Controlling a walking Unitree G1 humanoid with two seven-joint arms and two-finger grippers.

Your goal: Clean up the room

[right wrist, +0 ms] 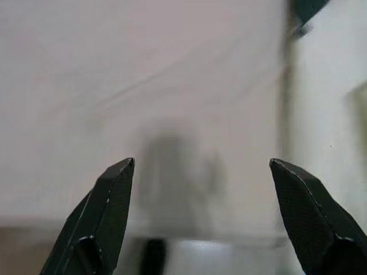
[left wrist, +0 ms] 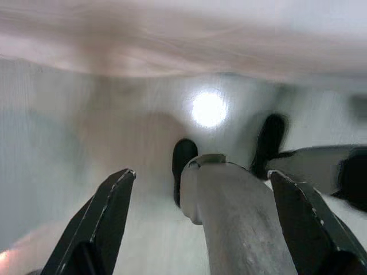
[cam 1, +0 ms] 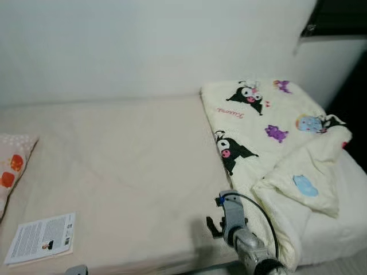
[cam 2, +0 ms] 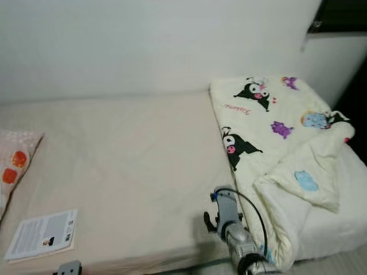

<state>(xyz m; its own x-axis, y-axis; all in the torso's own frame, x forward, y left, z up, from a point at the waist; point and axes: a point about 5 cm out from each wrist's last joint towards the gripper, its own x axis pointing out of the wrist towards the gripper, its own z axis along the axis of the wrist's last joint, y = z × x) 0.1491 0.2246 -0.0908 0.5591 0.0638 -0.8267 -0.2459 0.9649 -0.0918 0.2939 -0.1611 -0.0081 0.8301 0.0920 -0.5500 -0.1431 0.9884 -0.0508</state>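
A cream blanket (cam 1: 269,134) printed with cartoon figures lies rumpled over the right end of the bed, one corner folded back on itself. A white booklet (cam 1: 41,238) rests near the front left edge of the beige sheet (cam 1: 132,166). At the left edge lies a pillow (cam 1: 12,166) with orange spots. My right arm (cam 1: 243,238) rises at the bed's front edge, just left of the blanket. In the right wrist view my right gripper (right wrist: 200,163) is open, facing the sheet and its own shadow. My left gripper (left wrist: 200,172) hangs open over the floor beside my leg (left wrist: 241,223).
A white wall (cam 1: 143,46) runs behind the bed. A dark opening (cam 1: 344,17) sits at the top right, above the blanket. Pale floor (left wrist: 57,143) with a bright light glare lies below the bed's front edge.
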